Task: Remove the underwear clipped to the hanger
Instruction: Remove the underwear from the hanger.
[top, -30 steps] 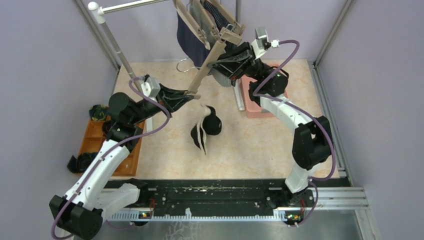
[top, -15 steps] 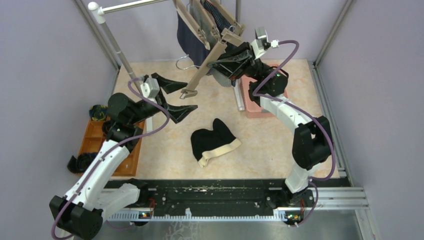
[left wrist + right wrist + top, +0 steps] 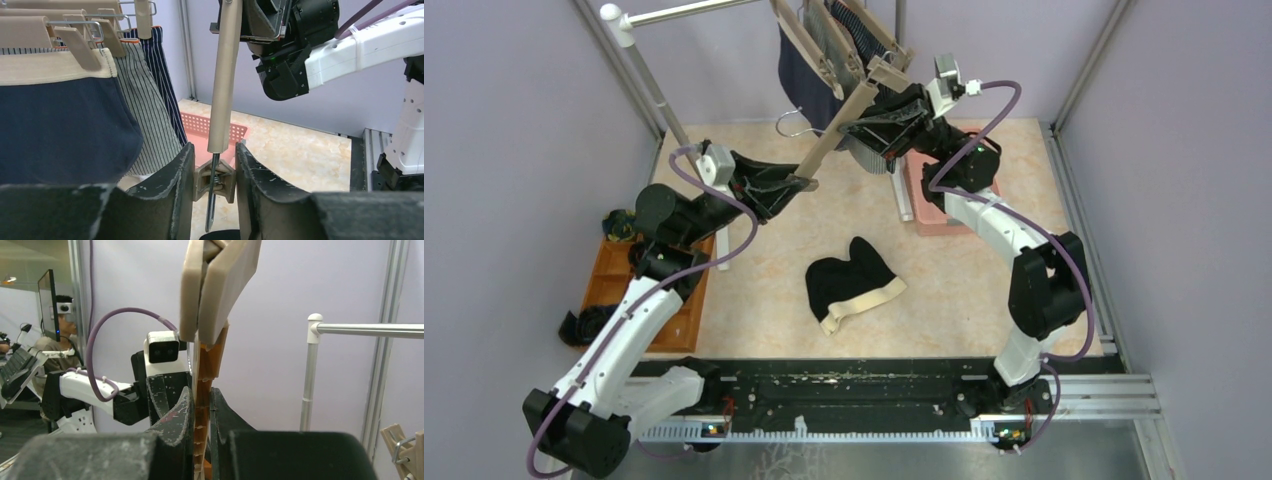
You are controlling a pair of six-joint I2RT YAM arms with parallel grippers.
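Note:
The black underwear with a beige waistband point(image 3: 849, 285) lies loose on the table. A bare beige hanger point(image 3: 839, 135) hangs tilted between my arms. My right gripper point(image 3: 864, 125) is shut on its bar point(image 3: 202, 375). My left gripper point(image 3: 796, 183) is closing on the clip point(image 3: 215, 180) at the hanger's lower end, with a finger at each side. The navy underwear point(image 3: 60, 130), the grey-white striped one point(image 3: 145, 115) and the dark-blue pinstriped one point(image 3: 162, 75) hang clipped to other hangers on the rail.
A pink basket point(image 3: 934, 205) sits under the right arm. An orange tray point(image 3: 614, 280) with dark rolled bundles point(image 3: 584, 325) is at the left. The rail's slanted pole point(image 3: 649, 85) stands behind the left arm. A wire hook point(image 3: 794, 128) dangles near the hanger.
The black underwear fell from the hanger to the table. My left gripper opened and is now closing again on the lower clip. The right arm held still.

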